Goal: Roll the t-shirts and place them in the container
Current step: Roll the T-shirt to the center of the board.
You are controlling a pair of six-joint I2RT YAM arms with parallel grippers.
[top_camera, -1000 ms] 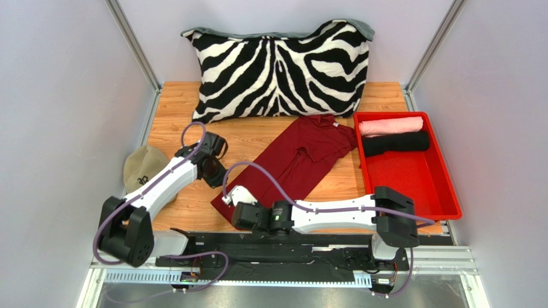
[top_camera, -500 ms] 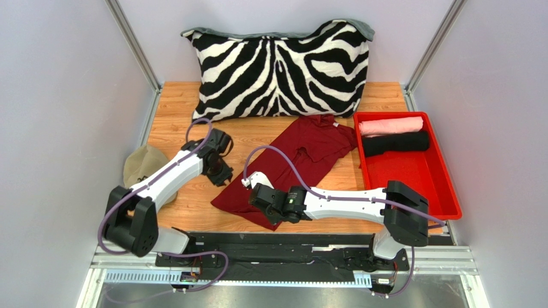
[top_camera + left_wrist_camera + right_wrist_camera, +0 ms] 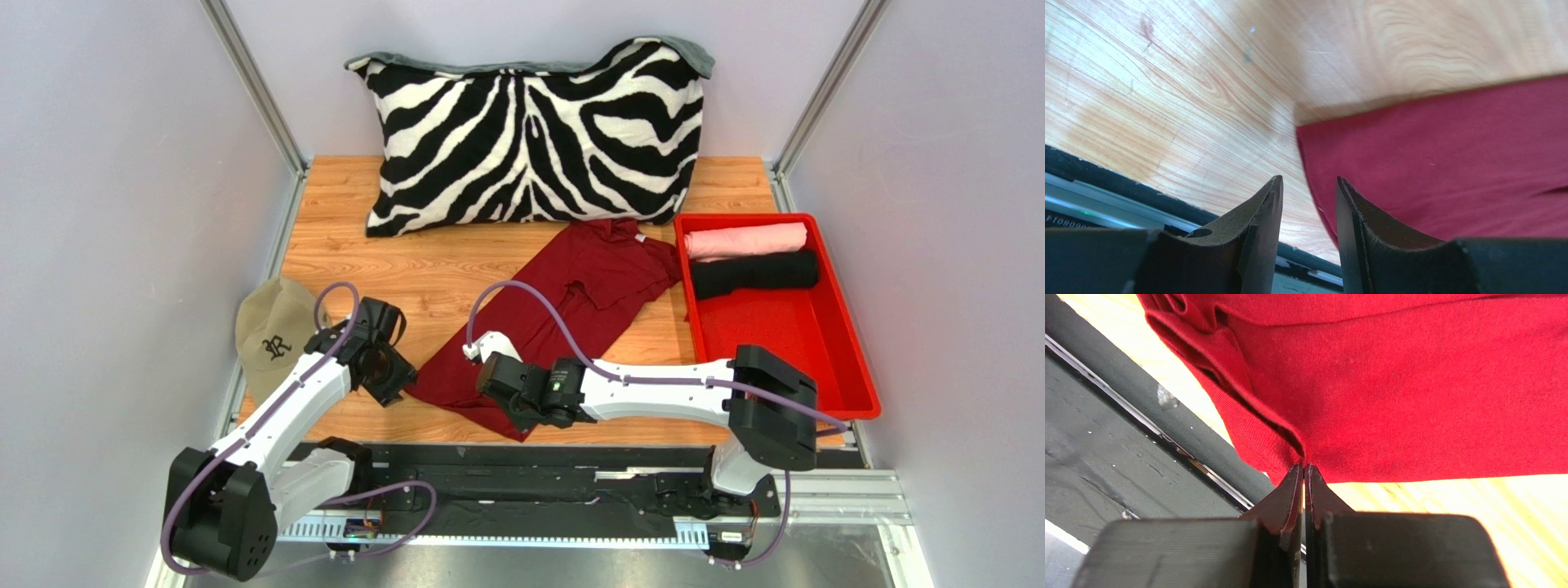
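Left gripper [image 3: 1308,181] is pulling back to the near corner of the unrolled dark red cloth t-shirt [image 3: 577,294], jaws part-open, empty; right gripper [image 3: 1303,467] is pinching its hem; pale pink roll [image 3: 745,239], black roll [image 3: 754,272] already lying in red plastic tray [image 3: 785,333].

At my right claw [image 3: 1303,468] tip the maroon t-shirt [image 3: 1413,386] is soft matt knit cloth, finely ribbed along its hem. The fingers [image 3: 1257,220] of my left claw [image 3: 1308,179] look matt, slightly grainy; ahead of them the table [image 3: 1198,92] is smooth wood-grain with a faint sheen
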